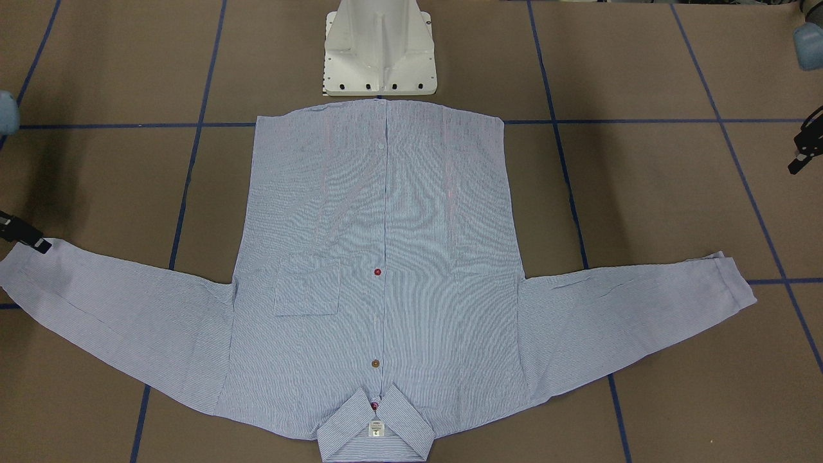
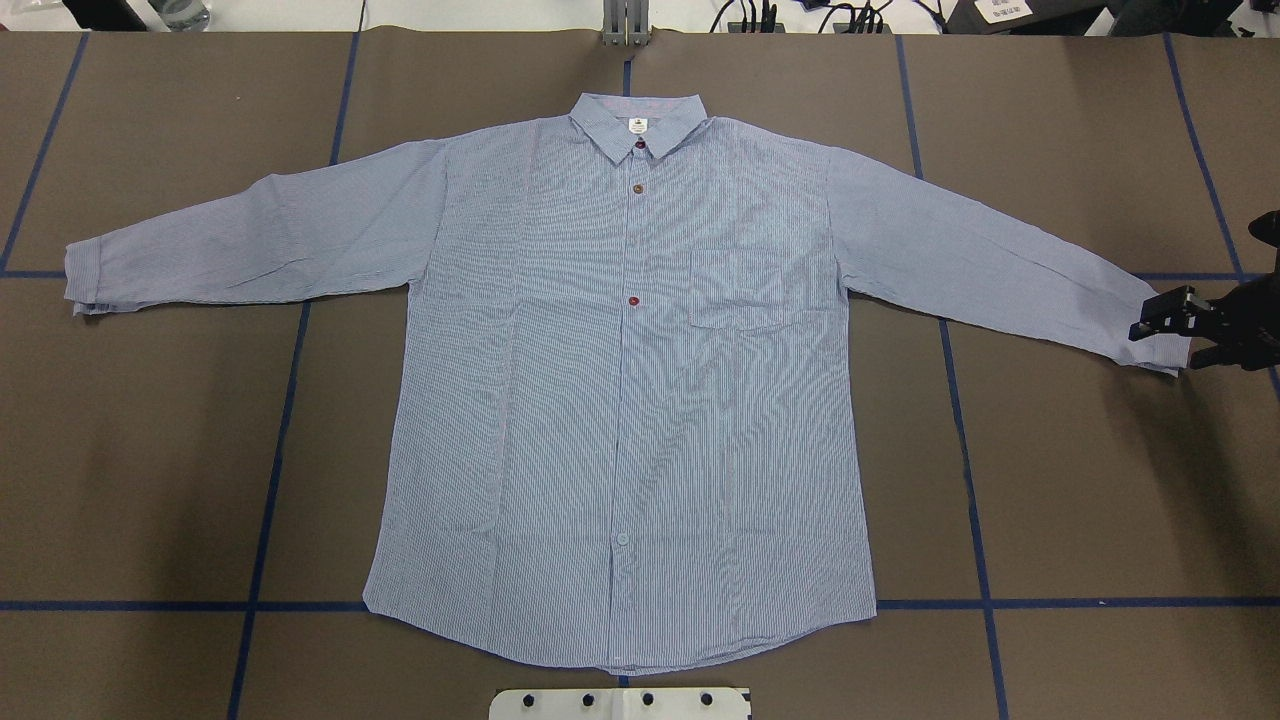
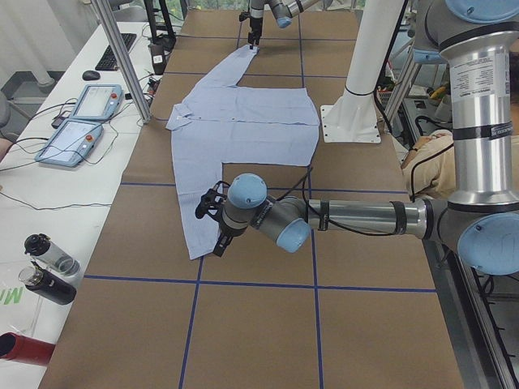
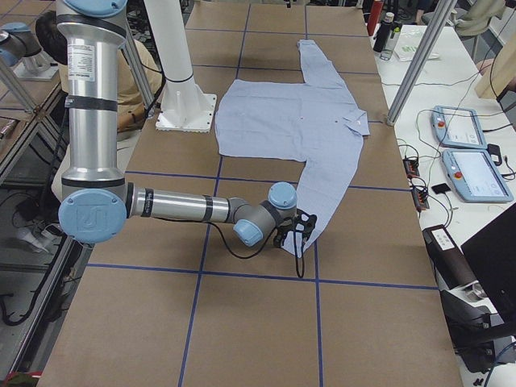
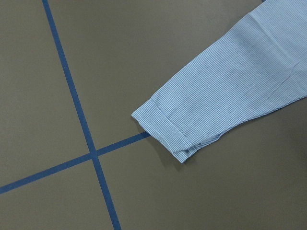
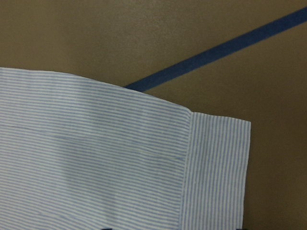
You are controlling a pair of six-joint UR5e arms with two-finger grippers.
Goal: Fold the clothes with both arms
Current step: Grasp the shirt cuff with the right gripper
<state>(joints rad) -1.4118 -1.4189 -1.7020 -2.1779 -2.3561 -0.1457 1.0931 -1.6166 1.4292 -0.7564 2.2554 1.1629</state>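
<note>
The striped shirt (image 2: 620,400) lies flat and front up on the brown table, collar (image 2: 640,125) at the far side, hem toward the robot's base, both sleeves spread wide. My right gripper (image 2: 1180,335) is low at the right sleeve's cuff (image 2: 1150,345). Its jaws look open and the cuff (image 6: 216,172) lies flat under the wrist camera. It also shows in the front-facing view (image 1: 29,238). My left gripper (image 1: 804,154) hovers beside the left cuff (image 5: 165,129) and apart from it. I cannot tell whether it is open. It is out of the overhead view.
The white pedestal base (image 1: 379,51) stands just behind the shirt's hem. Blue tape lines (image 2: 270,450) grid the table. A side table with control pendants (image 3: 81,121) and bottles (image 3: 49,267) runs along the far edge. Tan cloth lies behind the robot.
</note>
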